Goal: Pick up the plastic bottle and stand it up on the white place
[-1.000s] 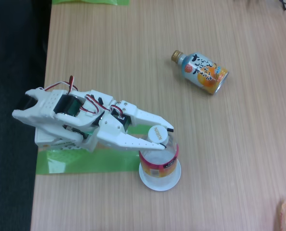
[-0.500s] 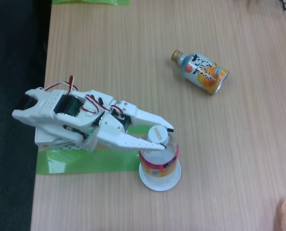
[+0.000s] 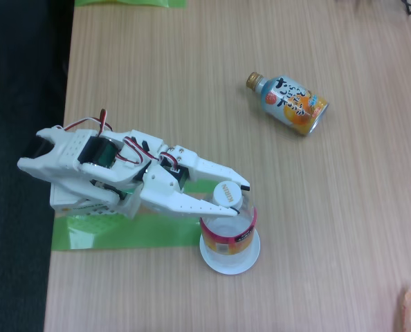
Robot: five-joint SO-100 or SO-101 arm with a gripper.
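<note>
A fixed view looks steeply down on the table (image 3: 192, 69).

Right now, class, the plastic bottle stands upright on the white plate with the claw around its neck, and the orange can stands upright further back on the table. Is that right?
Not quite. In the fixed view the orange can lies on its side. The plastic bottle does stand on the white plate, with the claw around its neck.
</note>
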